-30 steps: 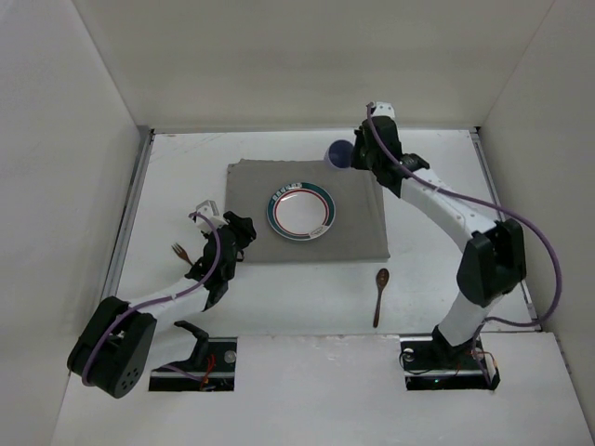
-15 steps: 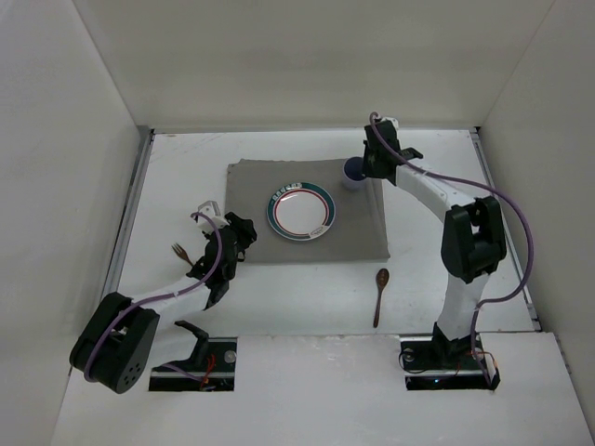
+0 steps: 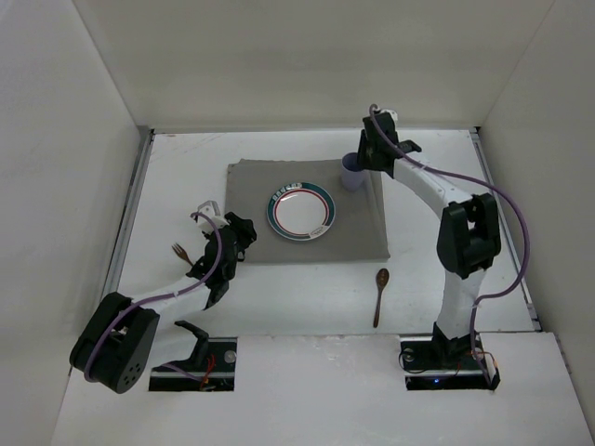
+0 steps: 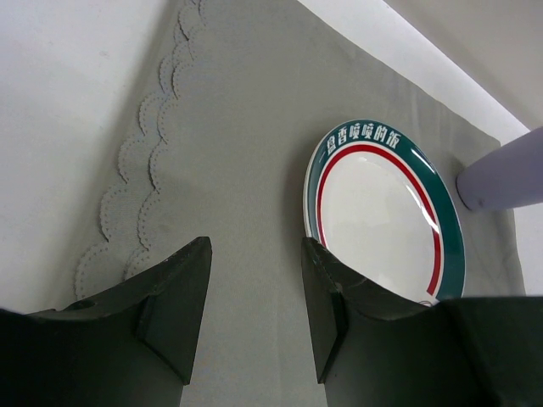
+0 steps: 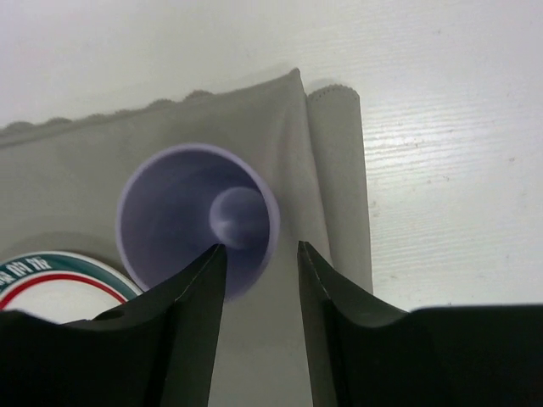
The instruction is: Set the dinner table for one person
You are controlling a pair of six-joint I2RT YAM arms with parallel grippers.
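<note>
1. The white table [image 3: 279, 297] filled the middle of the top view, from the arm bases at the bottom up to the back wall, with thin rails [image 3: 130, 214] along its left and right sides.
2. A grey placemat [image 3: 358, 232] lay flat on the table, a little above the centre of the frame.
3. A plate [image 3: 300, 211] with a green and red rim sat on the middle of the placemat.
4. A pale purple cup [image 3: 352, 172] stood upright on the placemat's upper right corner, near the plate but apart from it.
5. In the right wrist view, the mat's edge beside the cup was doubled over.
6. The right arm [image 3: 437, 200] reached up the right side of the frame to the cup.
7. The right fingers [image 5: 191, 322] stood apart, one over the cup's mouth and one outside it, with the near rim between them and a gap showing on the outer side. Whether the inner one touched the wall could not be told.
8. The left arm [image 3: 177, 293] lay at the lower left, pointing at the placemat's left edge.
9. The left fingers [image 4: 178, 297] were apart with nothing between them, over the mat's scalloped edge, with the plate ahead of them.
10. A fork [image 3: 179, 252] lay on the bare table left of the left arm.
11. A brown spoon [image 3: 380, 293] lay on the table just below the placemat's lower right corner.
</note>
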